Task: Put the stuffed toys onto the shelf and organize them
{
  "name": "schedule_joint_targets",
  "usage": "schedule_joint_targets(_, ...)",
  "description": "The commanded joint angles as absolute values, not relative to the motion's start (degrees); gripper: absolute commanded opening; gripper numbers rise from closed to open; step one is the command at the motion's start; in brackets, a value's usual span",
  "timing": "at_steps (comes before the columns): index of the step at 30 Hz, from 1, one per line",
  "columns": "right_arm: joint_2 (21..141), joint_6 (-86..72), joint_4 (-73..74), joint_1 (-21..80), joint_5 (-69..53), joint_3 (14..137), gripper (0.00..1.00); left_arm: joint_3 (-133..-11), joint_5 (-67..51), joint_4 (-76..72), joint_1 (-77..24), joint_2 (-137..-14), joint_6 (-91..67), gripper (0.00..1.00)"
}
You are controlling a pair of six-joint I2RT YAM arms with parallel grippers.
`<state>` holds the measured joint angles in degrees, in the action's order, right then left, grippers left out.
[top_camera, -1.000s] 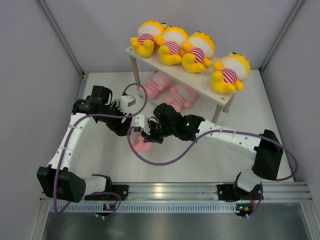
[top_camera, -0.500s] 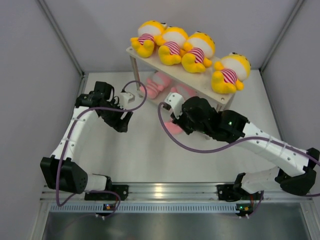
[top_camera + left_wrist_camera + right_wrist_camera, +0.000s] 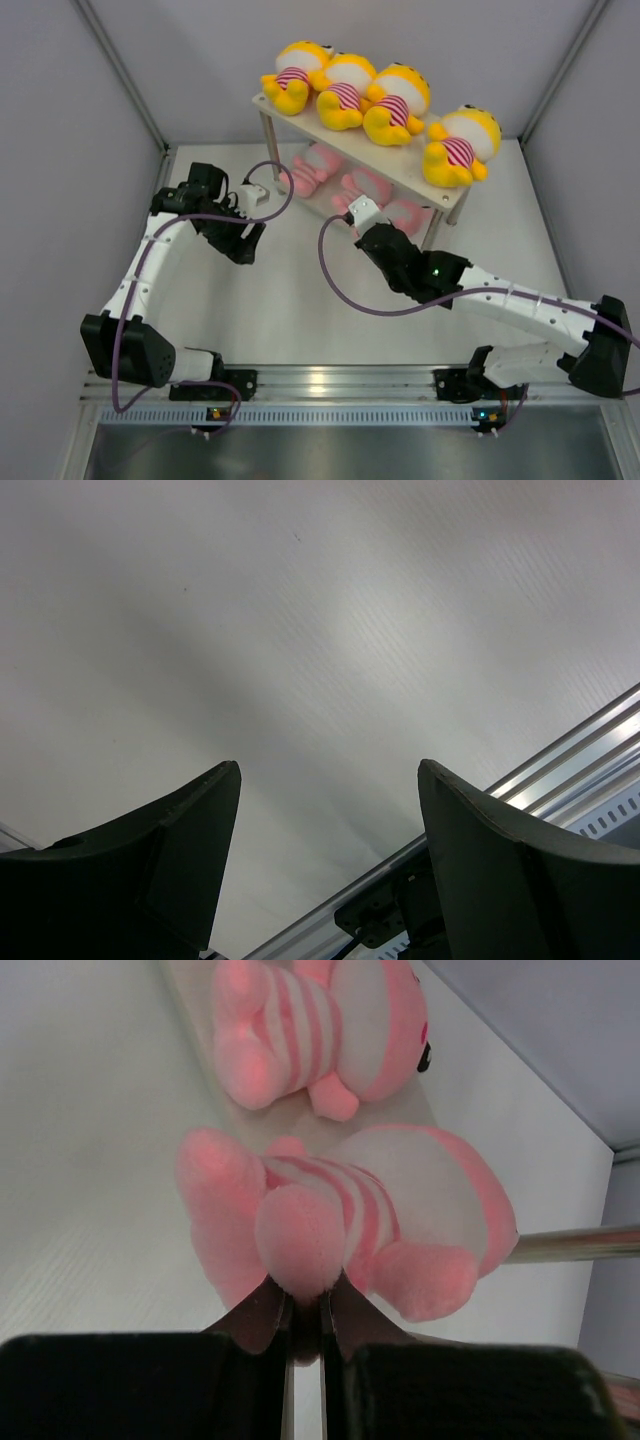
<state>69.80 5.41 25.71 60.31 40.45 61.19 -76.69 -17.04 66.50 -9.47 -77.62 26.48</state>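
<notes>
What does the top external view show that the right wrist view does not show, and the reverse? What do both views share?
Only the top external view shows the four yellow toys lying on the upper board of the shelf, and the left tool, open, away from the shelf. Only the right wrist view shows the right tool shut on a limb of a pink toy, with a second pink toy beyond it. Both show pink toys and a metal shelf leg.

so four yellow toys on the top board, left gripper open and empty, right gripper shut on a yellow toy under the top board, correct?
Not quite: the toy in the right gripper is pink, not yellow, as the right wrist view shows. The rest holds.
</notes>
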Motion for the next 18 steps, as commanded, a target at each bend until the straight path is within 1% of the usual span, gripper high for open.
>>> schedule_joint_targets(1,68.11,5.71,13.12,58.28,44.92,58.11,0.00,-77.52,-17.58,66.71,-9.32,-76.20,26.46,0.77)
schedule_joint_targets(3,68.38,5.89,11.26,55.74,42.12,55.74,0.00,-77.52,-17.58,66.71,-9.32,-76.11,26.46,0.77)
schedule_joint_targets(5,68.29,6.15,8.72,53.62,35.79,54.06,0.00,-77.61,-17.49,66.80,-9.32,-76.20,26.54,0.77)
schedule_joint_targets(9,67.33,4.75,4.50,49.06,32.18,49.14,0.00,-77.34,-17.49,66.71,-9.32,-75.50,26.46,0.77)
schedule_joint_targets(13,66.71,4.83,-1.47,46.76,27.00,42.56,0.00,-76.99,-17.49,66.71,-9.32,-75.50,26.63,0.77)
schedule_joint_targets(16,66.80,5.01,-4.38,46.32,22.87,39.74,0.00,-77.17,-17.66,66.71,-9.32,-75.76,26.54,0.78)
schedule_joint_targets(18,66.62,4.92,-6.32,46.32,22.41,38.33,0.00,-77.26,-17.84,66.71,-9.32,-75.76,26.46,0.78)
